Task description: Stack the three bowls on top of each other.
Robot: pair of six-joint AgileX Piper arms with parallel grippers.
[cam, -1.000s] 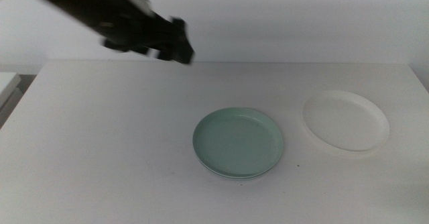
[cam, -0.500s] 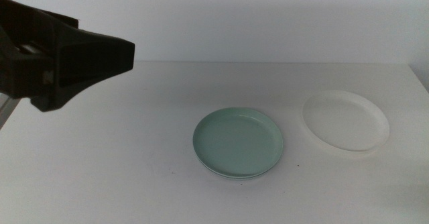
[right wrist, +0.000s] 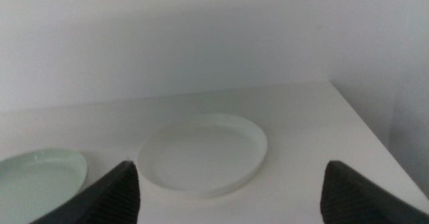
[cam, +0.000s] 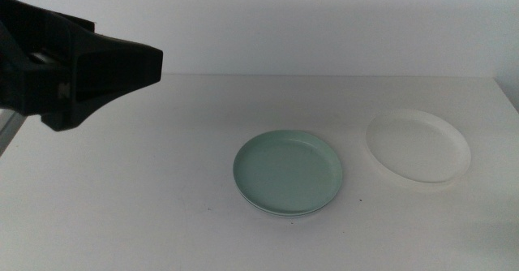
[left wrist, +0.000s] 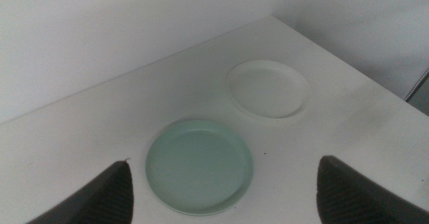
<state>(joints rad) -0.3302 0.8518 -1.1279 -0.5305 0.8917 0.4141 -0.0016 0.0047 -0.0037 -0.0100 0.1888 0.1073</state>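
A pale mint green bowl (cam: pixel 288 172) sits at the table's middle, and a thin second rim (cam: pixel 280 214) shows under its near edge; I cannot tell that rim's colour, so the grey bowl is not seen as such. A white bowl (cam: pixel 418 145) lies alone to its right, apart from it. My left gripper (cam: pixel 150 66) hangs high over the table's left side, near the camera, well away from both bowls. In the left wrist view, the left gripper (left wrist: pixel 224 162) is open and empty off to the left of the green bowl (left wrist: pixel 199 165) and white bowl (left wrist: pixel 268 88). My right gripper (right wrist: pixel 229 167) is open and empty, with the white bowl (right wrist: pixel 201 153) ahead; it is out of the middle view.
The white table (cam: pixel 146 190) ends at a pale wall at the back and at its right edge (cam: pixel 507 101) near the white bowl. A small dark speck (cam: pixel 362 200) lies between the bowls.
The left arm swung from the back of the table toward the left and nearer the camera, then held still. The bowls have not moved.
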